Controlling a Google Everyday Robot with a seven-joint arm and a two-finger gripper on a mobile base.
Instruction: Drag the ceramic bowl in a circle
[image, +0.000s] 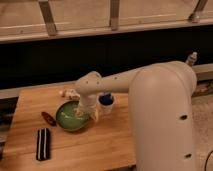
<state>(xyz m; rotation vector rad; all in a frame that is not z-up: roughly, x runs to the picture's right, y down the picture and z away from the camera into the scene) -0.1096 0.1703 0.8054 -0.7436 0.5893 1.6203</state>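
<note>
On the wooden desk (97, 150) I count one ceramic bowl (66, 118), one small white cup with a blue top (106, 102), one small dark red thing (48, 118), one flat black thing with a pale stripe along it (43, 144), and one small pale thing (68, 93) near the back edge. There is one white arm (127, 80) with one hand (85, 113). The green bowl stands on the left half of the desk, between the red thing on its left and the cup on its right, and it is close to both. The black thing lies nearer to the front edge, apart from the bowl. The hand comes down from above onto the right part of the bowl. It stands wide and it does not grip anything. One pale finger (79, 112) is over the bowl, and the other side of the hand is over the right rim, beside the cup. If the finger really presses the glaze, I cannot tell. The wrist covers the right rim of the bowl. The pale thing at the back is partly behind the arm, and I cannot make out what it is. The big body of the robot covers the right part of the desk.
</note>
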